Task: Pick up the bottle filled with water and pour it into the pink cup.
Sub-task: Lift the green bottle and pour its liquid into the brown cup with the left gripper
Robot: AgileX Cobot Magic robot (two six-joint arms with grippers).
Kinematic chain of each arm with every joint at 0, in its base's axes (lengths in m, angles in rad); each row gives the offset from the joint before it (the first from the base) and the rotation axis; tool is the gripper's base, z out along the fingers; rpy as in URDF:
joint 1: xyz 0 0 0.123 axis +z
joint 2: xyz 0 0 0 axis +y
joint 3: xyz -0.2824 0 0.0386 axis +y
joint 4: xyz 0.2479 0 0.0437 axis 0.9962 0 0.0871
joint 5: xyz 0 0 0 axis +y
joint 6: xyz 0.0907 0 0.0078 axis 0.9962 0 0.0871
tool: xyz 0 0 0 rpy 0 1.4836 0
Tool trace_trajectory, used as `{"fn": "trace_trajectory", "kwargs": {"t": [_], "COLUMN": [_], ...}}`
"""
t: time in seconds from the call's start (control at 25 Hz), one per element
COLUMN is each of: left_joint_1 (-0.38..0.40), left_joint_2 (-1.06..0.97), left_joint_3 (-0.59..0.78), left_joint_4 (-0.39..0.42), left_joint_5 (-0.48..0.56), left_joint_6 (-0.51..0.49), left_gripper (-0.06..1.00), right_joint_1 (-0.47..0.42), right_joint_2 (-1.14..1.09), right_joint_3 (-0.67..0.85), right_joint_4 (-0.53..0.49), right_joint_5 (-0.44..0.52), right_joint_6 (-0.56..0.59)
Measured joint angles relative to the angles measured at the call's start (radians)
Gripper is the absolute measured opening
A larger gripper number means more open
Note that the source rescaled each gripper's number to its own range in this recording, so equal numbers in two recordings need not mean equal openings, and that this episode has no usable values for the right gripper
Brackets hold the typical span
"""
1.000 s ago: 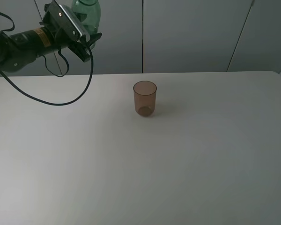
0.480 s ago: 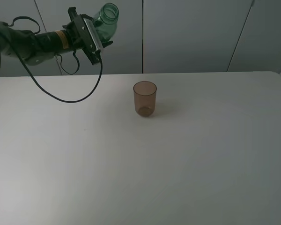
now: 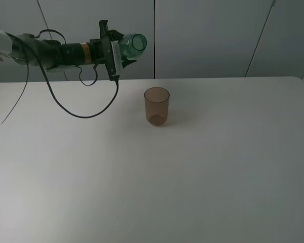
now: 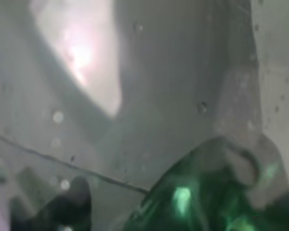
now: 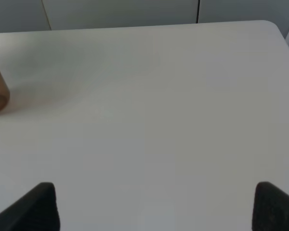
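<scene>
One bottle [image 3: 133, 44] lies sideways in left jaws; one pink cup [image 3: 156, 106] stands.

High and right-wrist views share the pink cup [image 3: 156, 106].

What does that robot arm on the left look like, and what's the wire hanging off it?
The left arm is a dark, round tube with an orange band near the wrist. A thin black cable loops loosely beneath it. The left claw is black with a pale grey plate. Of the right claw, only two black finger ends show.
</scene>
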Motion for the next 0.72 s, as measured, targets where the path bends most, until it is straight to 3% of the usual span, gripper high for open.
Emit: {"fn": "trace_trajectory", "kwargs": {"t": [0.72], "left_joint_1": [-0.059], "left_joint_2": [0.017], "left_joint_3": [-0.014], "left_joint_4": [0.082], "left_joint_5": [0.003], "left_joint_6": [0.217], "left_gripper": [0.01], "right_joint_1": [0.000], "right_joint_2": [0.000], "right_joint_3": [0.000], "right_joint_4": [0.000], "right_joint_5": [0.000], "right_joint_6": [0.000]}}
